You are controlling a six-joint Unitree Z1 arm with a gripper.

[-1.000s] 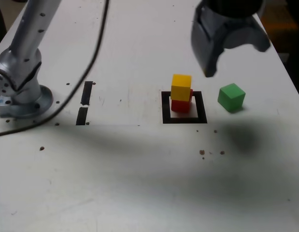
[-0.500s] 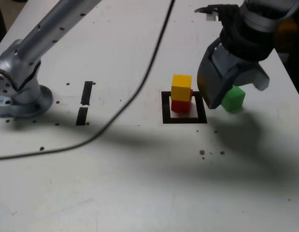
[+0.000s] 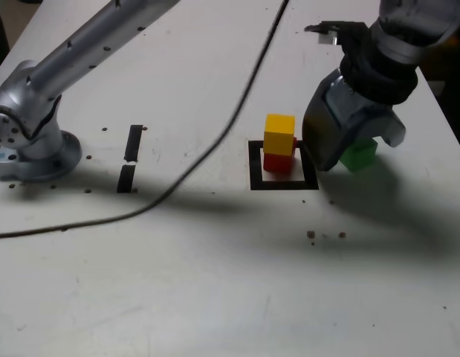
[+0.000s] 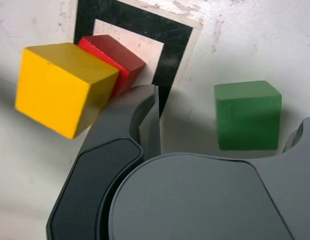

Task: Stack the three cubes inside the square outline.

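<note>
A yellow cube point(image 3: 279, 133) sits on a red cube point(image 3: 277, 163) inside the black square outline point(image 3: 283, 183). The green cube point(image 3: 363, 157) rests on the table just outside the outline, on the exterior view's right. My gripper point(image 3: 356, 152) is lowered over the green cube and open, one finger on each side of it. The wrist view shows the green cube point(image 4: 247, 115) between the fingers point(image 4: 144, 120) with gaps on both sides, and the yellow cube point(image 4: 64, 87), the red cube point(image 4: 117, 60) and the outline point(image 4: 170, 30) beyond one finger.
The arm's base point(image 3: 29, 145) stands at the exterior view's left, with a black cable point(image 3: 215, 149) trailing across the white table point(image 3: 215, 282). Two short black tape strips point(image 3: 131, 158) lie near the base. Small dark specks point(image 3: 311, 235) dot the surface.
The gripper has come down from above the table and toward the camera, so that its open fingers now stand around the green cube. The cubes have not moved.
</note>
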